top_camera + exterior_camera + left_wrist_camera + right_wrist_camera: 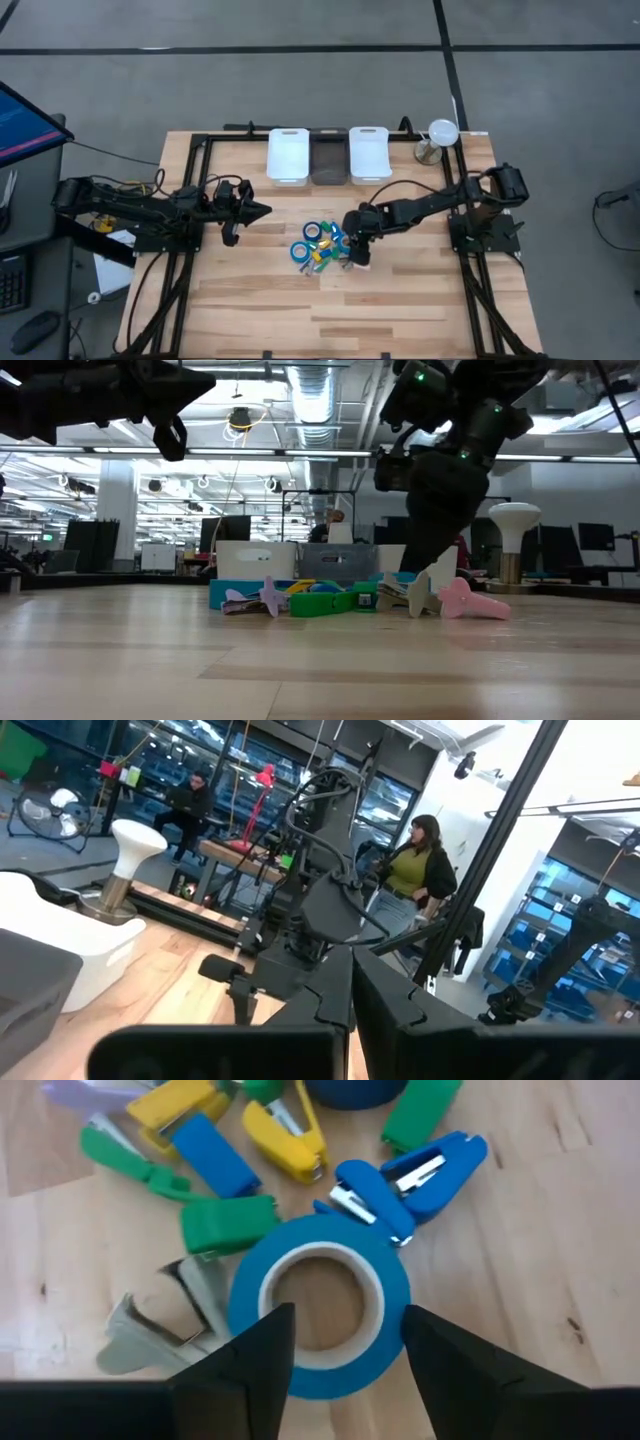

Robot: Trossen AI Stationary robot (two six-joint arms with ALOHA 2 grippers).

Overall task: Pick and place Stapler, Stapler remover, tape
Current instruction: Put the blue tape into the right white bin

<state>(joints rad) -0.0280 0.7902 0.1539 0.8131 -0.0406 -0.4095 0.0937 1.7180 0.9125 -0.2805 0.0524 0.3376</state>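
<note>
— Near the frame's centre in the high view, what do you have?

— I have the right claw (340, 1350) spread wide over a blue tape roll (320, 1305), grasping nothing. A blue stapler touches the roll; bare table (400, 310) lies below the pile.

— The left claw (262, 211)?

— Clenched, parked left of the pile. I can read no labels.

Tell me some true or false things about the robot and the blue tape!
1. The right gripper is right over a blue tape roll. True.
2. The tape roll is already in a bin. False: it lies on the wooden table.
3. The right gripper's fingers are open. True.
4. The left gripper is holding a stapler. False: it holds nothing and waits away from the pile.
</note>
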